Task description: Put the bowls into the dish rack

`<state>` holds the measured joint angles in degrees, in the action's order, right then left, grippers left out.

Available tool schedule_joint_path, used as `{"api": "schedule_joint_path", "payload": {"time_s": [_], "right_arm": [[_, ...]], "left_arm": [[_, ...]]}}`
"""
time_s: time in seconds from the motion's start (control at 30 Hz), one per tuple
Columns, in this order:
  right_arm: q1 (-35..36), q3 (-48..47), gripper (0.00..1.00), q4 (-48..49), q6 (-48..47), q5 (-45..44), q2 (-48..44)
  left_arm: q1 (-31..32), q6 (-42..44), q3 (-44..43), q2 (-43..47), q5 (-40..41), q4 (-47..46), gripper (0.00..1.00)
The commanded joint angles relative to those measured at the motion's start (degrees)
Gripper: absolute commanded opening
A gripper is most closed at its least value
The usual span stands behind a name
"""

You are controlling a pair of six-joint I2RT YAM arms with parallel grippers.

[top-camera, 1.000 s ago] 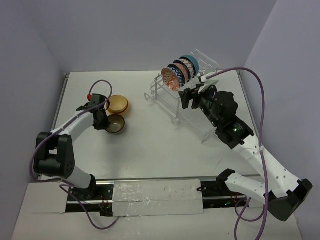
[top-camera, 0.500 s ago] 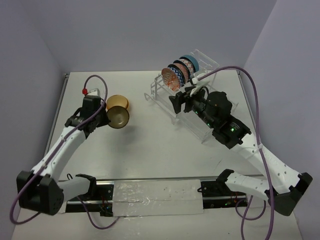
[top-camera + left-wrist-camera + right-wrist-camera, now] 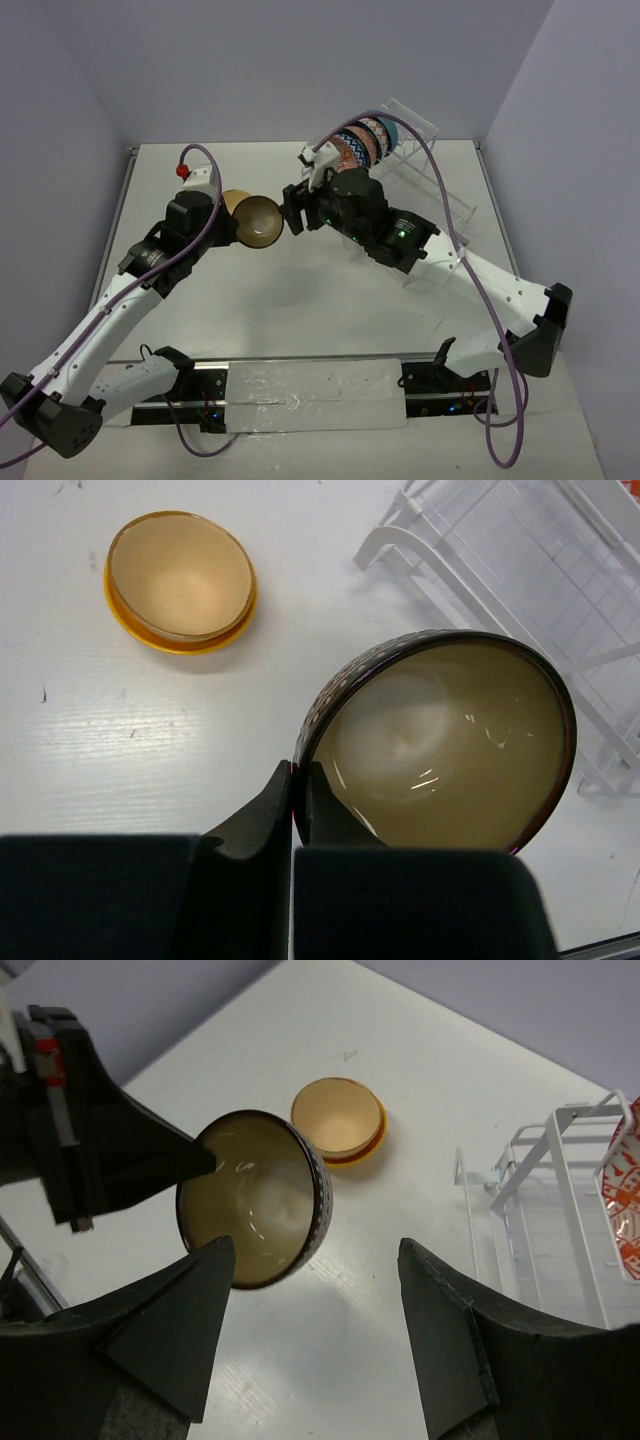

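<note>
- Left gripper [image 3: 298, 780] raised the brown bowl [image 3: 440, 745] off the desk [image 3: 300, 300], jaws pinching its rim.
- Right gripper [image 3: 315, 1250] swung over from the dish rack [image 3: 440, 165], jaws spread; handover likely.

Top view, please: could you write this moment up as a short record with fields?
Left jaws: shut on the rim of the dark bowl, held on edge
Right jaws: open, facing that bowl, not touching it
Yellow bowl: upright on the table
Rack: a row of patterned bowls standing on edge
</note>
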<state>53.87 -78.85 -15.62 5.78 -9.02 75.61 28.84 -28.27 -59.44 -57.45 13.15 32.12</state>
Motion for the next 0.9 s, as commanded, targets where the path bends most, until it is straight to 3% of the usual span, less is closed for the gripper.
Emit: {"api": "schedule_joint_path", "payload": {"time_s": [0.0,0.23,0.53,0.73,0.87], "right_arm": [[1.24,-5.61,0.73,-4.06,3.00,-5.46,3.82],[1.42,-8.77,0.70,-6.44,5.73,-7.33,8.49],[1.68,-11.15,0.63,-8.73,4.85,-7.59,11.92],[1.77,-11.59,0.56,-9.34,4.24,-8.03,12.89],[1.77,-12.12,0.43,-9.52,3.98,-8.30,13.15]], "left_arm": [[2.96,-1.08,-3.84,1.90,3.81,-4.34,0.00],[7.72,-1.26,-4.81,1.64,7.24,-4.43,0.00],[9.39,-0.56,-6.65,0.67,9.00,-4.43,0.00],[9.92,-0.12,-7.36,0.24,9.09,-4.08,0.00],[10.18,-0.03,-7.53,-0.03,9.18,-4.08,0.00]]}}
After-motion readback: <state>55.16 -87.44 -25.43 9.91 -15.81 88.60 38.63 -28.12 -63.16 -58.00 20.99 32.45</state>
